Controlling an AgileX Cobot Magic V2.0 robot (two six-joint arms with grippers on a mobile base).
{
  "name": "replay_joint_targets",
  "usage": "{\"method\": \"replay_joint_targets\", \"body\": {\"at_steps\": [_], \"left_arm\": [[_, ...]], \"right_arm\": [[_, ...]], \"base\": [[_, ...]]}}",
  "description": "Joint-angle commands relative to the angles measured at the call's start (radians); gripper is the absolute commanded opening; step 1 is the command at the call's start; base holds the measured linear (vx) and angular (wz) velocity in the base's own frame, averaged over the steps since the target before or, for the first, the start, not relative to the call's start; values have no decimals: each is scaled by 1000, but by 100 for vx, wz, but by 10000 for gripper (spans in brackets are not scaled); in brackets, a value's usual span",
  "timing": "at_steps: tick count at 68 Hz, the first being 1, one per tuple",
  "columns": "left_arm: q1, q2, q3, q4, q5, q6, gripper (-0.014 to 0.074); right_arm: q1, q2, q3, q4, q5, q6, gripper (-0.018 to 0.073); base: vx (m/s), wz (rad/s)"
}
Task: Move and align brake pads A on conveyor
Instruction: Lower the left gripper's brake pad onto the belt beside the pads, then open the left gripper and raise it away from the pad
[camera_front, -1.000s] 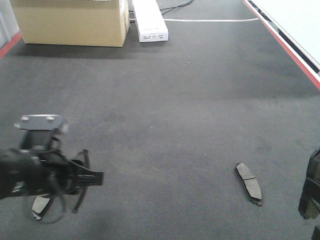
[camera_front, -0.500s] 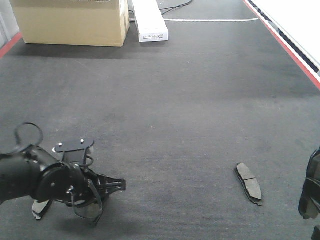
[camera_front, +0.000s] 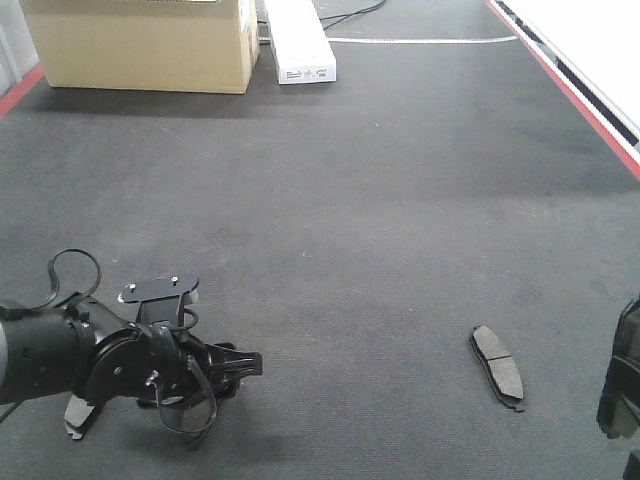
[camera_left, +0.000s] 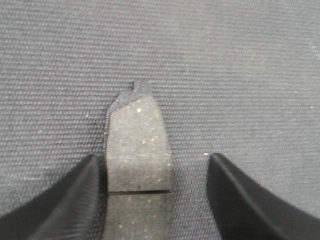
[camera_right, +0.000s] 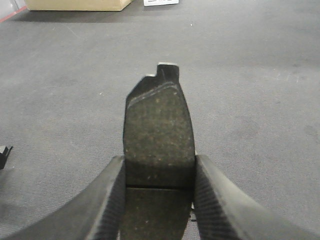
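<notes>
Down near the left end of the conveyor's (camera_front: 350, 200) near edge, the left gripper (camera_front: 245, 365) lies low over the belt, its arm reaching in from the left. Its jaws are spread: in the left wrist view a brake pad (camera_left: 137, 150) lies flat on the belt between the two fingers, touching or almost touching the left finger (camera_left: 65, 205), while the right finger (camera_left: 250, 200) stands apart from it. Just beside the arm, at the near left corner, one more brake pad (camera_front: 80, 413) shows from under it, partly hidden.

Toward the right side of the near edge, another pad (camera_front: 498, 366) rests on the belt alone, well apart from both arms.

At the near right corner only a small dark part of the right arm (camera_front: 622, 385) enters the front view. In the right wrist view the right gripper (camera_right: 157, 195) is pinching a fourth pad (camera_right: 159, 132), both fingers pressed against its sides, above the belt.

At the far left corner stand a cardboard box (camera_front: 140, 40) and a white box (camera_front: 298, 40) beside it.
</notes>
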Motion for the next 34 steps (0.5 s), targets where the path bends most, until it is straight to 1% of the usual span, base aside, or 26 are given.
{"method": "replay_joint_targets", "body": {"at_steps": [1,12,23,28,34], "left_arm": [[-3,-78,-19,10,-11,-2,482],[-3,-198,-18,87,39,-2,482],[-3,-349,-17,159,178,0,482],[-7,-415,-17,166,239,25,482],[-25,-511,-17,164,302,85,482]], "right_arm": [[-5,6,-32,-10,-93,-10,-4],[-5,6,-32,-10,-93,-10,-4],[-5,6,-32,-10,-93,-10,-4],[-5,6,-32,-10,-93,-10,-4],[-5,6,-32,-10,-93,-10,-4]], "base": [[0,0],[0,0],[0,0],[0,0],[0,0]]}}
